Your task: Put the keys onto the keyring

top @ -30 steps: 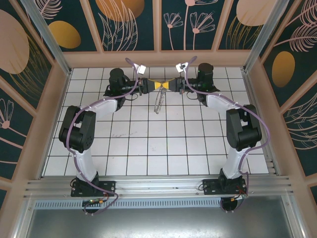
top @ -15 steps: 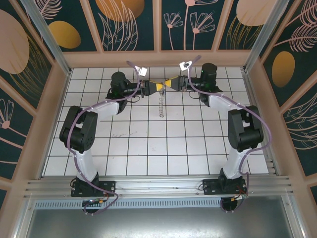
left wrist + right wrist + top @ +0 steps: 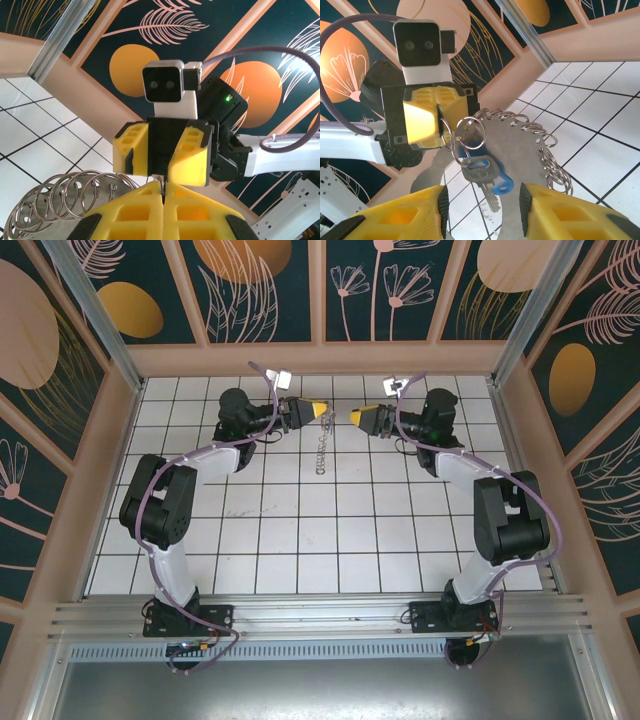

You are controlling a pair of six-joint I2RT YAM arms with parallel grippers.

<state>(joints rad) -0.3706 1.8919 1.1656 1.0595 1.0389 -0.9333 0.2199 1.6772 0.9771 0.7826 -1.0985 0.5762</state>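
Note:
My left gripper (image 3: 321, 410) is shut on a thin split ring, and the keyring (image 3: 320, 452) hangs from it above the far tiles. In the right wrist view the keyring (image 3: 530, 145) is a silvery plate fringed with wire rings. The keys (image 3: 492, 179), one with a blue head and one silver, dangle from the ring next to the left gripper (image 3: 440, 127). My right gripper (image 3: 352, 416) is open, a short way right of the left one, holding nothing. Its yellow fingers (image 3: 427, 210) frame the keys from below. In the left wrist view the left gripper (image 3: 163, 186) faces the right gripper (image 3: 161, 170).
White tiled floor (image 3: 330, 540) lies below and in front of both grippers. Wooden frame and patterned wall panels (image 3: 320, 350) stand close behind them. An aluminium post (image 3: 520, 330) rises at the back right corner.
The right gripper has opened and drawn back to the right, away from the left gripper. The keyring now hangs from the left gripper alone, which has shifted slightly up and back.

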